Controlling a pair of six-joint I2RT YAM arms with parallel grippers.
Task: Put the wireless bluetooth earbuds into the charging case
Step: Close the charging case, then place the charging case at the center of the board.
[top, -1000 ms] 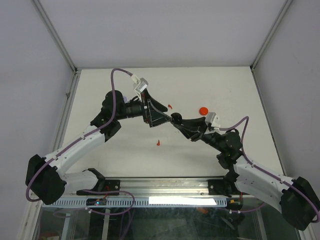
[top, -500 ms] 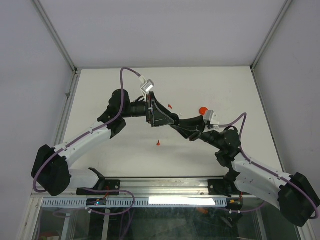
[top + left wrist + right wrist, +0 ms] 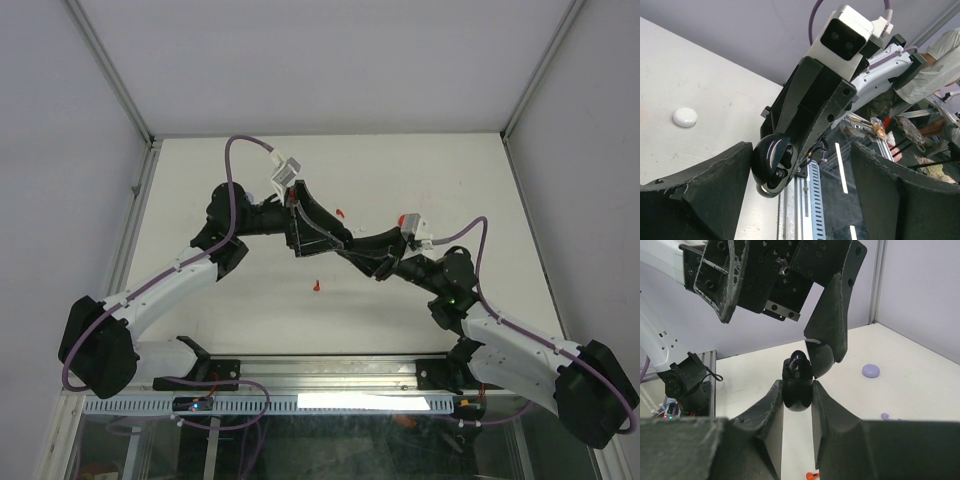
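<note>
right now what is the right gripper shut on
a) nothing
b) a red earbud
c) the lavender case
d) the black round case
d: the right wrist view shows the right gripper with its fingers pressed against both sides of the black round case.

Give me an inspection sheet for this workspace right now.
Surface: pale table, matte.
Job's things: black case held up, apparently open; far red earbud, near red earbud, lavender earbud, lavender case and white case lie on the table.
Clutter: nothing seen.
Hands: right hand shut on the black case; left hand open, fingers either side of it.
Cables: purple cable loops on the left side, second purple cable on the right.
Surroundings: white enclosure walls; a person outside the enclosure.
</note>
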